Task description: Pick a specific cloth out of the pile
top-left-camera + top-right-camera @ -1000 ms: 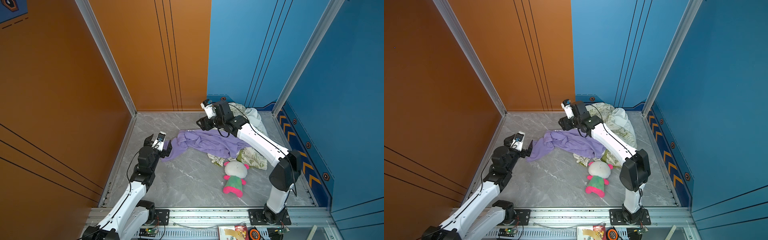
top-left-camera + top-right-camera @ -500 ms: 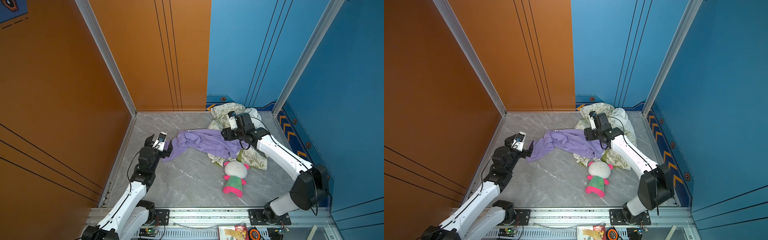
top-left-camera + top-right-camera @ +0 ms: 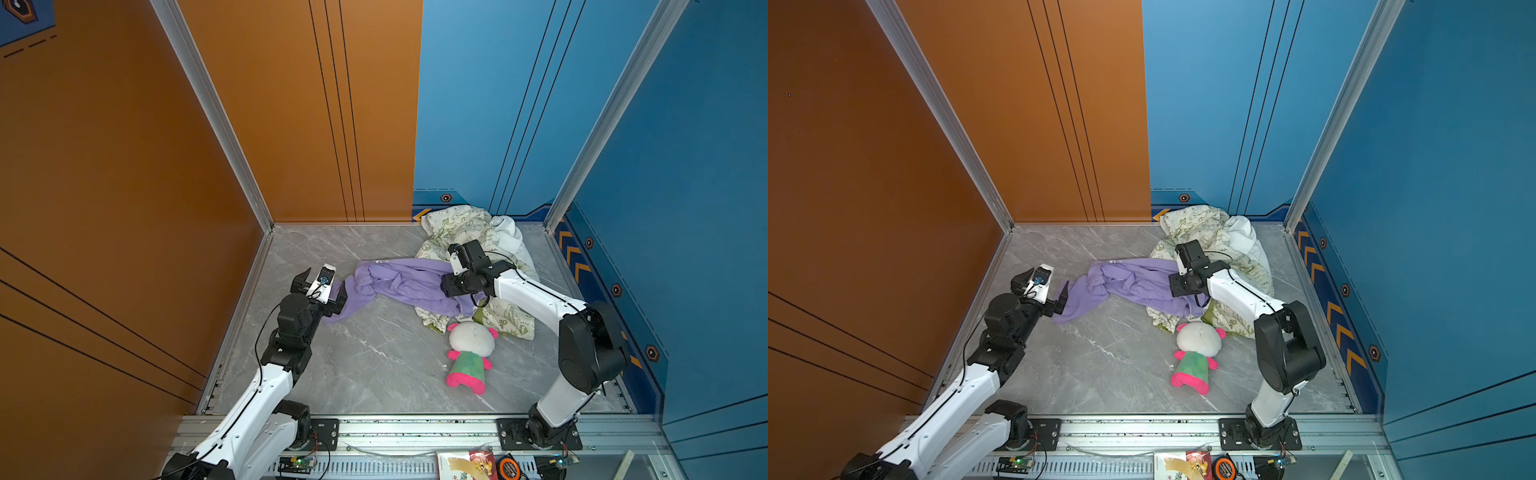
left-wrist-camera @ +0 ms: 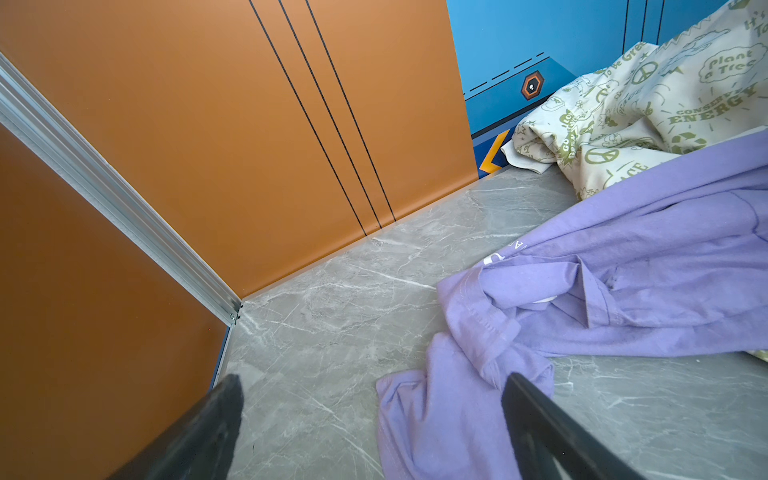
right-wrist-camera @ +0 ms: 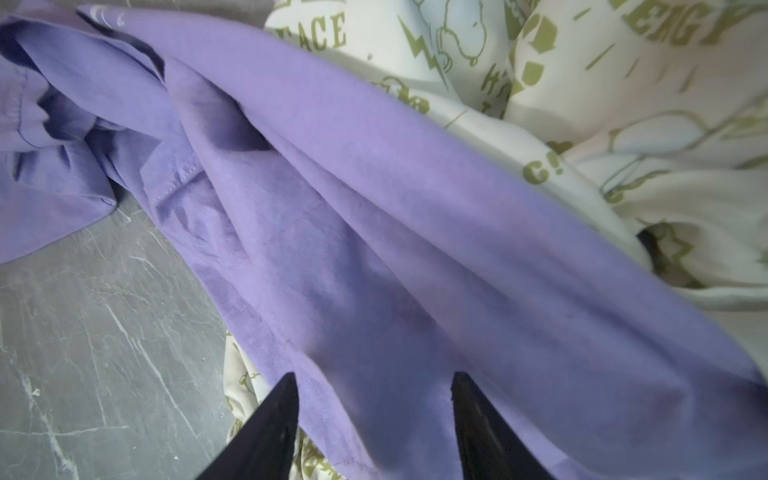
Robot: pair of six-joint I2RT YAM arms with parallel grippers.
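The cloth (image 3: 399,282) – lavender-purple, crumpled – is found stretched across the grey marbled counter (image 3: 374,365) in both top views, between the two arms. Its right-hand end is draped over the near edge of the pile (image 3: 457,228), which is heaped in the far right corner against the blue wall. Its left-hand end is trailed out flat on the counter towards the left arm. The pile is seen to consist of a cream sheet printed with green signs and words, with a white cloth (image 3: 509,237) at its far right side. The left fingers (image 4: 540,428) are held at full spread above the counter. One is placed over the trailing end of the cloth (image 4: 623,270), the other over bare counter, and nothing is gripped. The right fingers (image 5: 266,428) are set partly apart – noticeably narrower than the left – and are lowered onto the right-hand part of the cloth (image 5: 374,208), where it overlies the printed sheet. Fabric is spanned between the tips, but whether any is pinched cannot be told. A pink-and-green plush toy (image 3: 469,353) is noted lying on the counter just in front of the pile, apart from the cloth.
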